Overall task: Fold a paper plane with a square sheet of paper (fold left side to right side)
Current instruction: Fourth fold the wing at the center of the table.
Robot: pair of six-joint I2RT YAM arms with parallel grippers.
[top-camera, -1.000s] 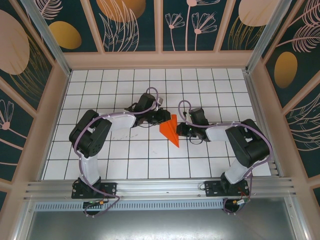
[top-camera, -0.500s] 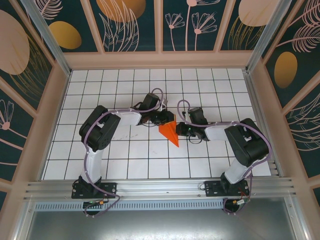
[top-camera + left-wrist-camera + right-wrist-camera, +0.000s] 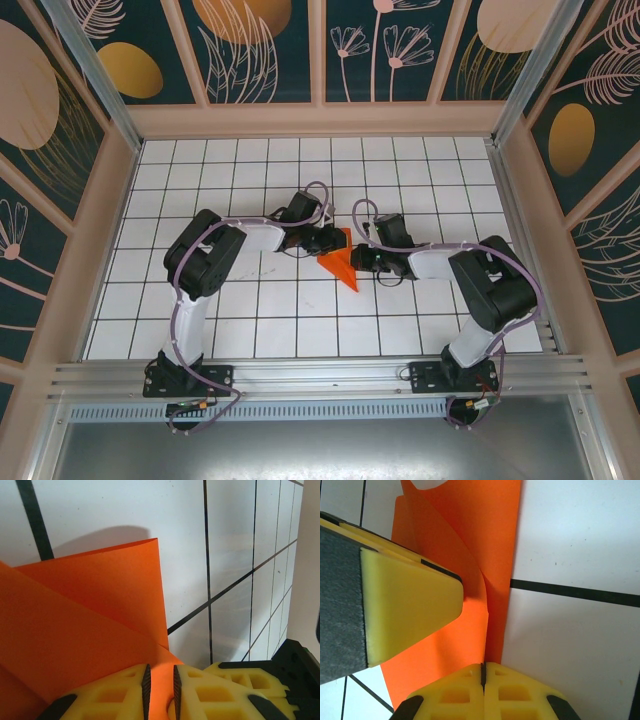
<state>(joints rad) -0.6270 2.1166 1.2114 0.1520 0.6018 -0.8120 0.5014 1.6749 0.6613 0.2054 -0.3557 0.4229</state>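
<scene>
Mid-tabletop, overhead view: a thin, bright orange paper (image 3: 340,262), no longer square. It lay creased into a narrow pointed wedge, tip toward the near edge, on the white tabletop ruled with black grid lines (image 3: 250,320), between the two arms.

Left claw (image 3: 330,240) sat at the wedge's far left corner. From its wrist camera we saw the left claw (image 3: 160,672) set narrow, its yellow foam pads (image 3: 115,690) parted over the orange paper (image 3: 90,610), gripping nothing. A flap stood raised off the tabletop and cast a shadow on the tile behind it.

Right claw (image 3: 357,258) sat just beside the wedge's right edge. Its wrist camera showed the right claw (image 3: 483,672) fully closed, pads pressed flat together. Their tips met the orange paper (image 3: 470,540) where a loose layer curled down toward them. We could not tell whether a layer was pinched or only touched. The left claw's yellow pad (image 3: 405,605) lay over the paper close by.

Progress, as we judged it:
- Done: the early folds. The layers overlapped and the point was formed.
- In hand: a loose flap on the left, probably to be carried over to the right.
- Left: laying that flap flat, pressing its crease, and narrowing the wedge to a slim dart. It was too broad and loose to pass as a finished plane.
</scene>
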